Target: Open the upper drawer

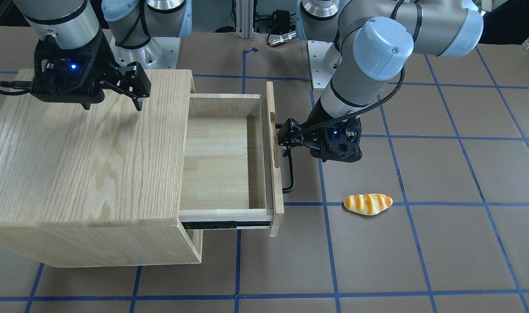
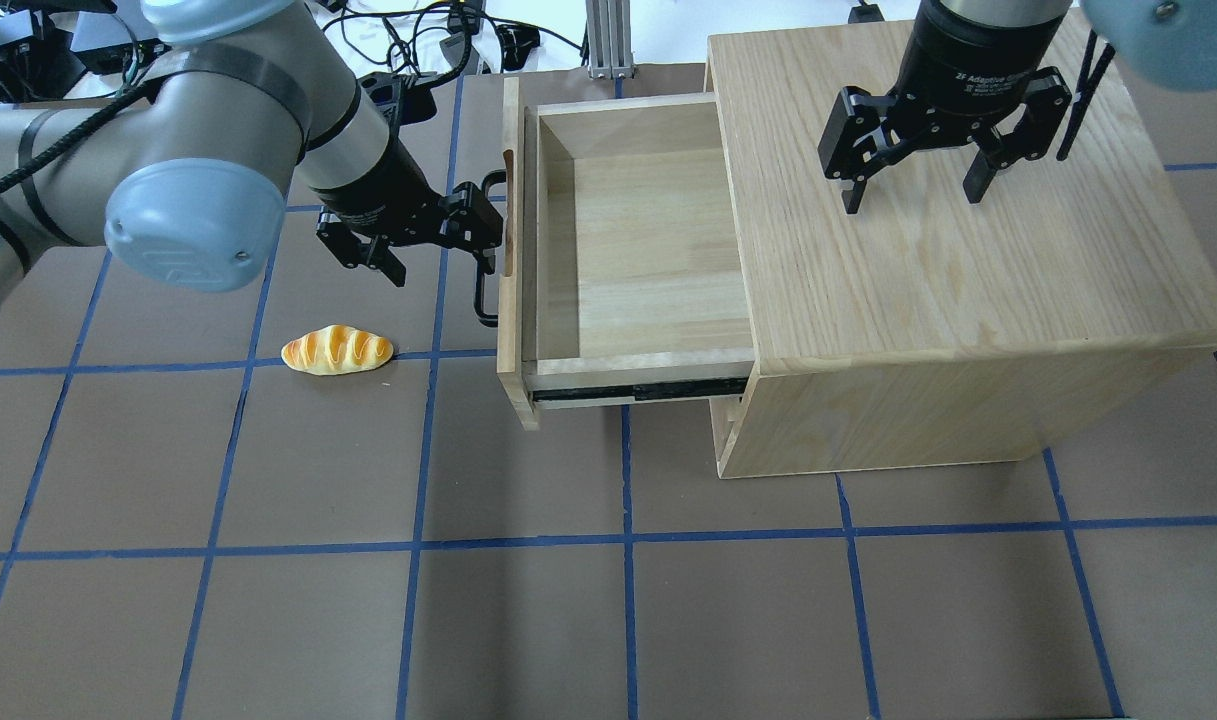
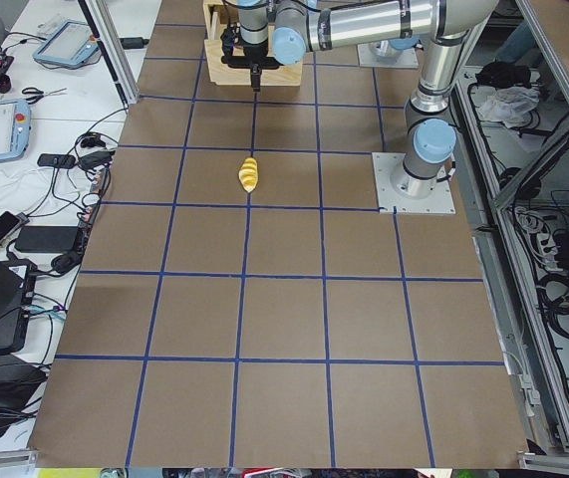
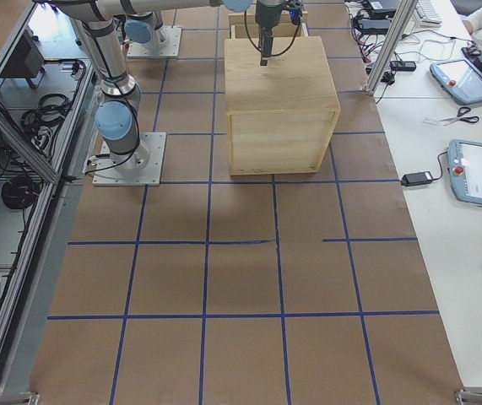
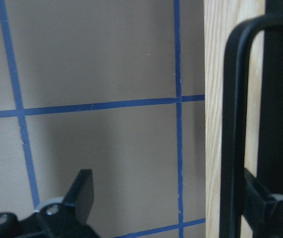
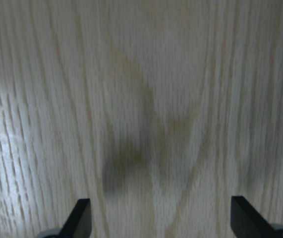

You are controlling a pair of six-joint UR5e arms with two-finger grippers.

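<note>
The upper drawer [image 1: 216, 161] stands pulled far out of the oak cabinet [image 1: 81, 156]; its pale inside [image 2: 648, 250] is empty and its black side rail shows. My left gripper [image 2: 443, 262] is open at the drawer's black bar handle [image 2: 483, 300], pointing down at the table. In the left wrist view one finger [image 5: 260, 198] sits on the drawer side of the handle bar [image 5: 230, 124] and the other finger [image 5: 82, 193] is out over the table. My right gripper [image 2: 908, 190] is open and empty just above the cabinet top [image 6: 146, 99].
A toy bread roll [image 1: 367, 204] lies on the brown mat beside the drawer front, also in the overhead view [image 2: 337, 350]. Blue tape lines grid the table. The plain lower front panel under the drawer is mostly hidden.
</note>
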